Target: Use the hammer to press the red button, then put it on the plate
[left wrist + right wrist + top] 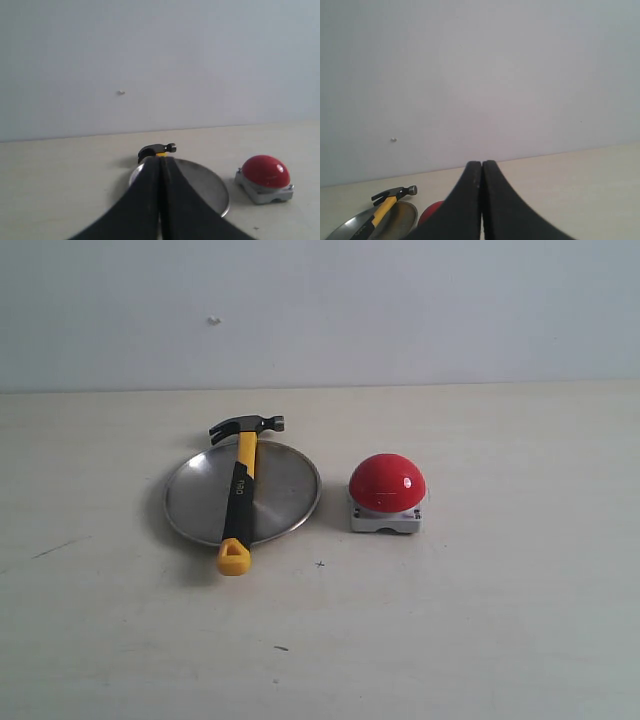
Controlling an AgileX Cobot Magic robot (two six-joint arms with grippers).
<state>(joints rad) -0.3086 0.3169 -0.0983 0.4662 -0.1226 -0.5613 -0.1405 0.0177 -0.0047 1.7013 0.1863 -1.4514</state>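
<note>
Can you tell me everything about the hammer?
The hammer is a small claw hammer with a dark metal head and a yellow-and-black handle ending in a yellow loop. It lies flat across the silver plate, head poking past the far rim, loop past the near rim. Nothing holds it.

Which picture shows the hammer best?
The exterior view: the hammer lies whole across the plate. The left wrist view shows mainly its head behind the left gripper; the right wrist view shows head and some handle.
</note>
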